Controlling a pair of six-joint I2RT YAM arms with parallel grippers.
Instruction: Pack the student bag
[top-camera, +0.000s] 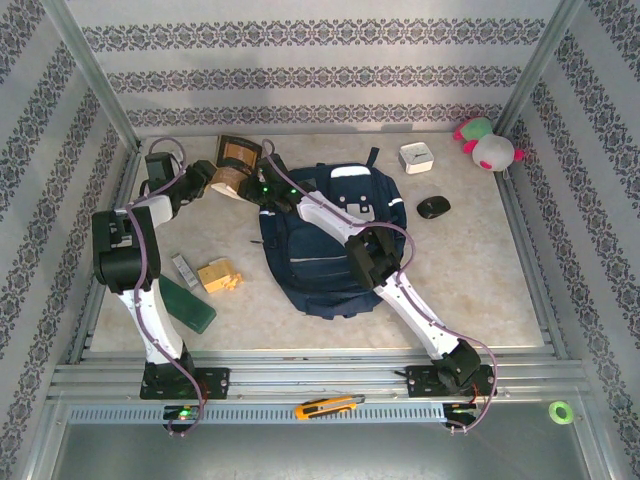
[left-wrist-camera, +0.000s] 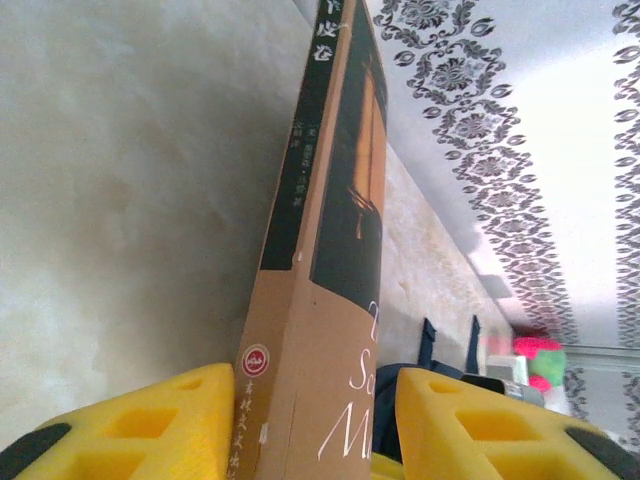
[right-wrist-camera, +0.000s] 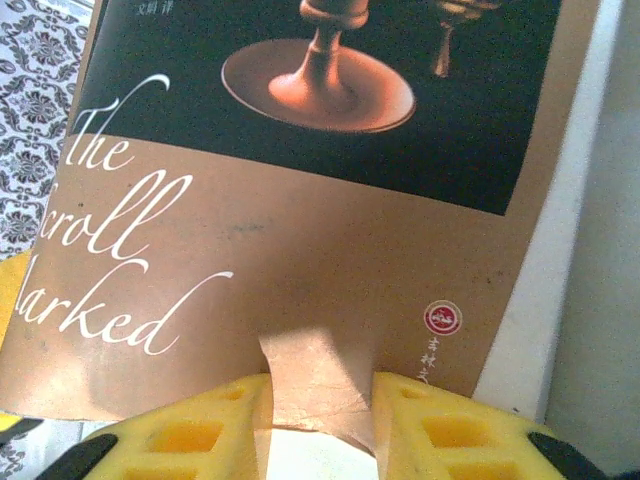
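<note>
Your left gripper (left-wrist-camera: 315, 385) has its yellow fingers (left-wrist-camera: 150, 425) set either side of the book (left-wrist-camera: 320, 220) across its thickness. One pad is against the spine and the other just beside the cover, and you cannot tell here whether the clamp is made. Your right gripper (right-wrist-camera: 320, 392) holds its fingers (right-wrist-camera: 460, 435) a little apart, with a tan strip (right-wrist-camera: 312, 375) at the cover's edge filling the gap, which reads as a pinch on the book. Both meet at the far left of the table (top-camera: 480, 270), the book tilted up between them. The student bag (top-camera: 330, 250) lies flat just right of the book and nearer, its long axis running far to near, white patches at the far end. Your right arm stretches across it, so the carry should go right and near. Whether its mouth stands open is unclear.
</note>
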